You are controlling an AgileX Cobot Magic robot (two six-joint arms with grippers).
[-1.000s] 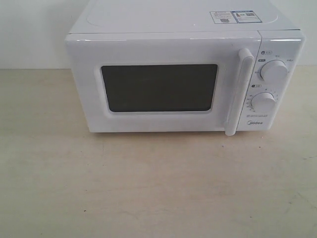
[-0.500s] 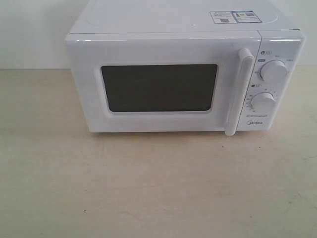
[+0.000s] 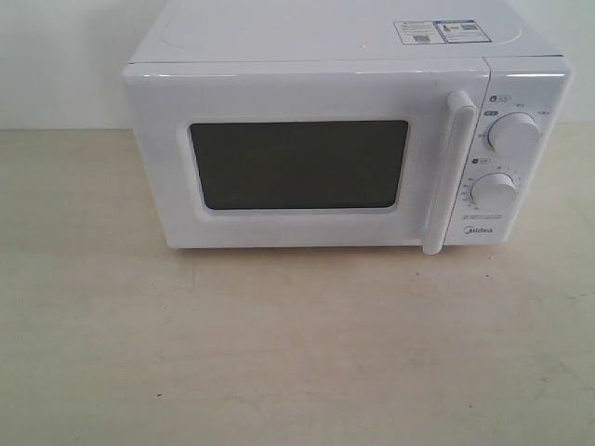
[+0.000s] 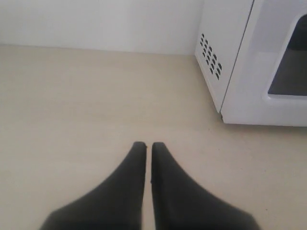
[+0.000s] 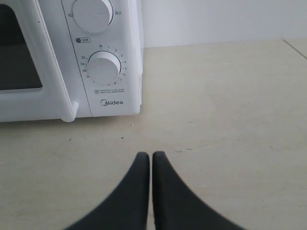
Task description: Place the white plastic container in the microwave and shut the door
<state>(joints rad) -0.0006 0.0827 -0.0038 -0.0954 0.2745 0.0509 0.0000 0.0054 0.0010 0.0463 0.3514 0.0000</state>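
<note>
Change: only the left gripper has moved, lower, since the earlier exterior frames; the microwave, its door and both dials sit as before.
Microwave (image 3: 346,88): white Midea box standing toward the far side of the pale worktop (image 3: 297,353), front facing the near edge, label stickers (image 3: 440,32) on the far right of its top.
Door (image 3: 297,165): shut flush with the front; the dark window shows nothing of the inside.
Handle (image 3: 449,172): tall white vertical bar at the door's right edge, just beside the control panel.
Dials: upper dial (image 3: 514,133) and lower dial (image 3: 494,190) stacked on the right panel, with the Midea logo (image 5: 111,102) under the lower one.
White plastic container: not seen in any view; whether it lies behind the dark window cannot be told.
Left gripper (image 4: 148,146): black fingers pressed together with only a thin slit between them, holding nothing, above bare worktop off the microwave's left front corner, near its side vent holes (image 4: 211,56).
Right gripper (image 5: 151,155): fingers pressed together, holding nothing, above bare worktop off the microwave's right front corner, apart from the panel.
</note>
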